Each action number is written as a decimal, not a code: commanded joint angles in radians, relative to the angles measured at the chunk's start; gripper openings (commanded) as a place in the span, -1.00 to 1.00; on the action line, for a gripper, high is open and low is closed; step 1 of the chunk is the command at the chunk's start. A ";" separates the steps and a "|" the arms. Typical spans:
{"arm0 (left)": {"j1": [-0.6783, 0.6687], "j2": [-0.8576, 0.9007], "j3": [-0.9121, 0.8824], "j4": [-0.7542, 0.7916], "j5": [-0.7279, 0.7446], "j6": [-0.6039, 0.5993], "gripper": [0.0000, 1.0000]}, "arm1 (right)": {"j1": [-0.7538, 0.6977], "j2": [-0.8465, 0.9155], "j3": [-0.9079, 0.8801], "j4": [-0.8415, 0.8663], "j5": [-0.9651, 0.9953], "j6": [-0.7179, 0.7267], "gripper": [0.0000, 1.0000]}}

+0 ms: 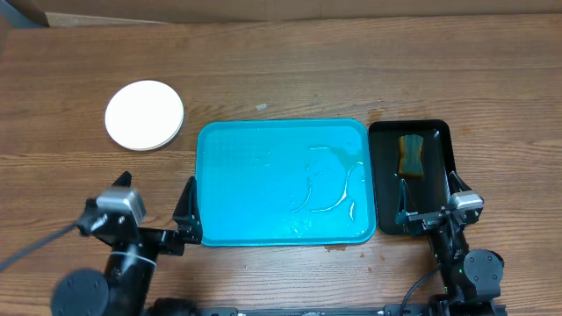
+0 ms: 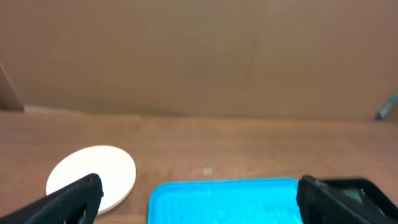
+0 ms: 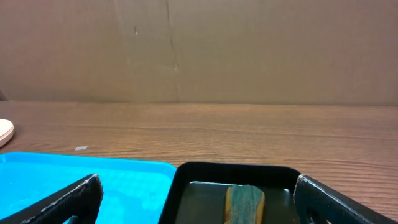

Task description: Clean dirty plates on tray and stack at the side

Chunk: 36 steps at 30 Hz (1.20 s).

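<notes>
The plates [image 1: 144,115] lie in one stack on the table, left of and behind the tray, a white one on top; the stack also shows in the left wrist view [image 2: 93,177] and its edge in the right wrist view [image 3: 5,130]. The turquoise tray [image 1: 282,182] holds no plate, only wet streaks; it shows in both wrist views [image 2: 227,202] [image 3: 81,180]. My left gripper [image 1: 188,215] is open and empty at the tray's front left corner. My right gripper [image 1: 430,204] is open and empty over the black tray's front end.
A narrow black tray [image 1: 436,139] stands right of the turquoise tray, with a yellow-green sponge [image 1: 411,154] in it, also seen in the right wrist view [image 3: 244,203]. A cardboard wall stands at the table's far edge. A small crumb [image 1: 262,107] lies behind the tray.
</notes>
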<state>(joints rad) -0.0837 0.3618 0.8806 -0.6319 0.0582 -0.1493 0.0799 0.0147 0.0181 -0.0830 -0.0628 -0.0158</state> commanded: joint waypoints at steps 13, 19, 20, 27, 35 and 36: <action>-0.002 -0.353 -0.517 0.747 -0.068 0.006 1.00 | -0.003 -0.012 -0.010 0.003 0.010 -0.004 1.00; -0.001 -0.358 -0.633 0.876 -0.069 0.007 1.00 | -0.003 -0.012 -0.010 0.003 0.010 -0.004 1.00; 0.000 -0.358 -0.644 0.876 -0.069 0.007 1.00 | -0.003 -0.012 -0.010 0.003 0.010 -0.004 1.00; 0.045 -0.358 -0.736 0.874 -0.069 -0.024 1.00 | -0.003 -0.012 -0.010 0.003 0.010 -0.004 1.00; 0.085 -0.358 -0.838 0.873 -0.069 -0.054 1.00 | -0.003 -0.012 -0.010 0.003 0.010 -0.004 1.00; 0.085 -0.358 -0.848 0.872 -0.069 -0.053 1.00 | -0.003 -0.012 -0.010 0.003 0.010 -0.004 1.00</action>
<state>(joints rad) -0.0055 0.0177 0.0586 0.2371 0.0029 -0.1848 0.0799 0.0147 0.0185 -0.0830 -0.0631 -0.0151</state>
